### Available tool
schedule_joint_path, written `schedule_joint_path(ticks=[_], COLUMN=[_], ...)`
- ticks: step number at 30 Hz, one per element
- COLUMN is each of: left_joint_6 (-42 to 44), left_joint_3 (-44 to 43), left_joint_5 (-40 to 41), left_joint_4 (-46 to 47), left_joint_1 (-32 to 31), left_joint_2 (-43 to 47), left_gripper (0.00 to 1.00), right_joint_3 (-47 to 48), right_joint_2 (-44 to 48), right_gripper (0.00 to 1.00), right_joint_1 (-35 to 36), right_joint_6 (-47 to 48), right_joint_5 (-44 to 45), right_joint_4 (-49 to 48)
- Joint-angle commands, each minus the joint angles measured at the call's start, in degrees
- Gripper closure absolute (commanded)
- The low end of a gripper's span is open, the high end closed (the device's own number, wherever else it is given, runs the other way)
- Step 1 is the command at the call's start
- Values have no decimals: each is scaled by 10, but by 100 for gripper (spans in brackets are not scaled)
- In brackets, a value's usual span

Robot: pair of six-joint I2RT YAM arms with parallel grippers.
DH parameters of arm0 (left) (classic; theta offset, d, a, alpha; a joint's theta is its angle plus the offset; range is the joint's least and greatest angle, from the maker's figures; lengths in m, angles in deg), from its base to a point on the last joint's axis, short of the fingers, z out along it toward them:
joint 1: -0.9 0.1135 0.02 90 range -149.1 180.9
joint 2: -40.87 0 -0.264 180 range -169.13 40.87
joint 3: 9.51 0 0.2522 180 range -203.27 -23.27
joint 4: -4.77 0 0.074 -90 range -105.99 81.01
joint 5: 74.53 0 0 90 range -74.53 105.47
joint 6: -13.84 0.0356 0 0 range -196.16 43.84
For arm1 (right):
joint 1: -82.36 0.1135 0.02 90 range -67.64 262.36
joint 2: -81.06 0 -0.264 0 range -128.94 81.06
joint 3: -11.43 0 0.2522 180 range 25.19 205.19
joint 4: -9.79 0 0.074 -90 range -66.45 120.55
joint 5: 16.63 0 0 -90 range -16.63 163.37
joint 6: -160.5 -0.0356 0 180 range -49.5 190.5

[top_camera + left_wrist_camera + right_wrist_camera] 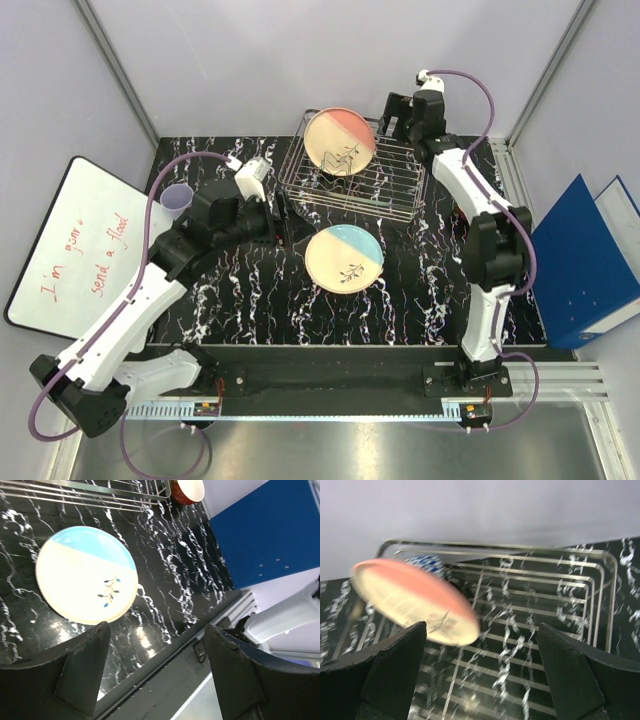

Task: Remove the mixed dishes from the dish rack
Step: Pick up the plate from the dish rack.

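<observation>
While reaching for the pink plate (340, 140) in the dish rack (400, 190) by the far edge, right gripper (481, 645) fingers apart, pinch the rim gently. Fingers of left gripper (157, 630) apart too.

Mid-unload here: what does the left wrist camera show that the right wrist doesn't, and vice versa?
Left wrist only: the cream/blue plate flat on the table, a red bowl near the edge of the dish rack, a blue binder. Right wrist only: the cream/pink plate tilted in the rack, a blue-white bowl behind it. Both: the rack's wires and the black marbled table.
</observation>
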State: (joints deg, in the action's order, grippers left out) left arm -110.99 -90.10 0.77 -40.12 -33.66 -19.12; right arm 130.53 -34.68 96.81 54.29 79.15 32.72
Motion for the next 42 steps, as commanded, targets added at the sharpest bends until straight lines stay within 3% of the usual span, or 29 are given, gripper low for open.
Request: schedule_joint_path(ticks=[1, 10, 25, 31, 35, 36, 39, 42], left_joint_6=[46, 70, 52, 49, 50, 50, 49, 46], left_joint_3=[6, 38, 88, 97, 100, 101, 107, 113], left_joint_5=[21, 34, 17, 12, 11, 10, 12, 11], left_joint_4=[12, 13, 50, 63, 66, 67, 73, 78], left_joint_1=[0, 0, 0, 0, 0, 0, 0, 0], left_joint_2=[18, 21, 5, -14, -22, -22, -24, -25], left_gripper=[20, 20, 21, 21, 21, 21, 21, 21], right_joint_3=[50, 12, 87, 101, 110, 109, 110, 115], right_joint_2=[-57, -77, -180, -202, -211, -212, -215, -218], right_gripper=[0, 2, 6, 17, 33, 42, 50, 65], right_joint_1=[-11, -17, -17, -17, -16, -17, -16, -16], right_joint_6=[84, 91, 60, 51, 41, 38, 35, 33], right_joint_5=[-49, -118, -215, -248, -269, -273, -280, -290], right_joint_4=[-34, -162, -144, -146, -153, -158, -168, -171])
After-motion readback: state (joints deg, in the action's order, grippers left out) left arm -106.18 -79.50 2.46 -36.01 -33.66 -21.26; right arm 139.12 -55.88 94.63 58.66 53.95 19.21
